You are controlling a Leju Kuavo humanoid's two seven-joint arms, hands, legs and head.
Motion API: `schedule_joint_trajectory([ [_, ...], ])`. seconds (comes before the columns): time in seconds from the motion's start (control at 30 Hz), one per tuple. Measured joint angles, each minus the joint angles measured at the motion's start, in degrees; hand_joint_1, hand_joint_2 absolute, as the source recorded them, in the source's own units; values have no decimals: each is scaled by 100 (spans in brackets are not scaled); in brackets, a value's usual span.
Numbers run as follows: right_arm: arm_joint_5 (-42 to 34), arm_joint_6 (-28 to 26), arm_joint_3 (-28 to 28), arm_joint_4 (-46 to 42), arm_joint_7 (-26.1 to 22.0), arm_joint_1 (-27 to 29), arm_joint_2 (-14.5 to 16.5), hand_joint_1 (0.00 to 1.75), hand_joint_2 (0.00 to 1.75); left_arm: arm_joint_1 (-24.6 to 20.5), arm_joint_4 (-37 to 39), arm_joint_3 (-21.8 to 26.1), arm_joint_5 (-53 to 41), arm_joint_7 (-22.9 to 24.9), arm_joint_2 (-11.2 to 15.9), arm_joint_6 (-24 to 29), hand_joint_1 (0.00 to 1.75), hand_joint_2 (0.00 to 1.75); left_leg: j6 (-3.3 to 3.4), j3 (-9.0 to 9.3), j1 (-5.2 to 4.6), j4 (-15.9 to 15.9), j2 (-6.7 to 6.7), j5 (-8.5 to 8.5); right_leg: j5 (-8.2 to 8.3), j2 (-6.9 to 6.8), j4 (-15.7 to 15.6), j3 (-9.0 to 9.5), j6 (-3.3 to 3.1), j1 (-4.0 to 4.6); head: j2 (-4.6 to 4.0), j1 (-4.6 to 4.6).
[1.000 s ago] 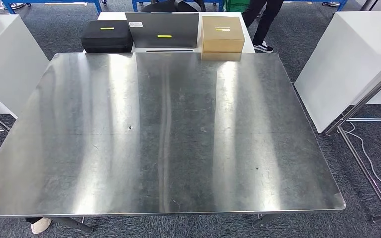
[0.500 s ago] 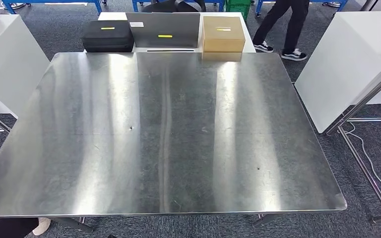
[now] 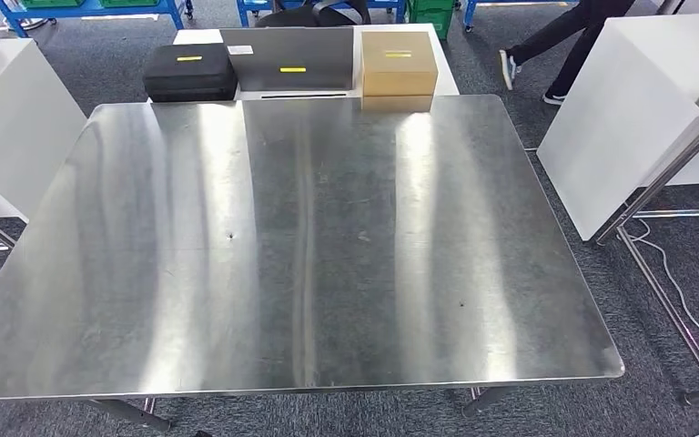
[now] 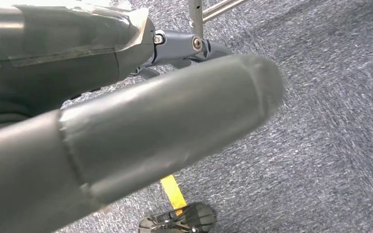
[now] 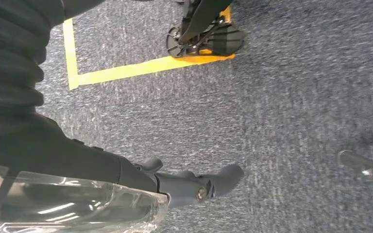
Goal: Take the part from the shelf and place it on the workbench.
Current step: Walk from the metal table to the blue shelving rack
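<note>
Left hand (image 4: 141, 131) and right hand (image 5: 53, 160) hang above grey carpet; grasp unreadable for both. Steel counter (image 3: 300, 246) lies ahead.

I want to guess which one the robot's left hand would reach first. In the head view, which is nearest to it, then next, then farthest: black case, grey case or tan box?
The left hand hangs low on the robot's left, so probably:
1. black case, left end of the row.
2. grey case, middle.
3. tan box, right end.
</note>
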Motion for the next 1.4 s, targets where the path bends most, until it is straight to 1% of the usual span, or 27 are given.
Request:
schedule_joint_trajectory([
  [0.03,-11,-5,0,3,-1,4,4,0,175,0,-1,-12,4,-3,8,9,0,0,20,-2,11,3,1,2,8,0,-2,10,-27,1,0,-9],
  [0.07,-21,-12,0,5,-2,7,8,0,175,1,-1,-28,13,-4,15,15,0,0,35,-4,26,1,2,11,14,0,0,20,-39,11,0,-10],
  [0.17,-27,-34,0,11,-4,8,7,0,175,4,-1,-78,51,-9,23,25,0,0,-18,-12,67,-15,3,55,29,2,4,18,-73,58,0,-11],
  [0.2,-25,-43,0,13,-4,8,7,0,175,5,-1,-85,60,-12,27,26,0,0,-26,-13,75,-19,3,58,31,2,5,15,-79,67,0,-10],
  [0.27,-19,-61,-1,16,-4,5,8,0,175,7,-1,-87,69,-18,34,29,0,0,-52,-13,87,-26,3,59,28,1,6,13,-86,83,0,-11],
  [0.37,-4,-74,0,17,-4,-2,12,0,175,7,-1,-90,82,-34,37,42,0,0,-115,-11,93,-35,2,58,24,1,8,4,-95,106,0,-10],
  [0.43,12,-74,0,17,-4,-7,13,0,175,7,-1,-97,111,-49,36,52,0,0,-137,-12,92,-36,2,55,23,0,9,-1,-97,115,0,-9],
  [0.87,64,-81,0,17,11,-16,11,0,175,9,-1,-192,266,-81,57,138,0,0,-137,-18,27,-34,2,55,26,-1,8,0,-98,80,0,-8],
  [1.1,84,-81,1,17,46,-45,10,0,175,9,-1,-222,326,-101,76,198,0,0,-134,-18,14,-33,2,54,27,-1,7,-1,-97,69,0,-8],
  [1.23,116,-81,17,17,49,-50,10,0,175,10,-1,-241,358,-105,84,207,0,175,-134,-18,14,-33,2,54,27,-1,7,-1,-97,66,0,-8],
  [1.4,149,-81,67,17,54,-55,10,0,175,14,-1,-267,384,-118,91,207,0,175,-134,-18,15,-33,2,54,27,-1,7,-2,-97,64,0,-8],
])
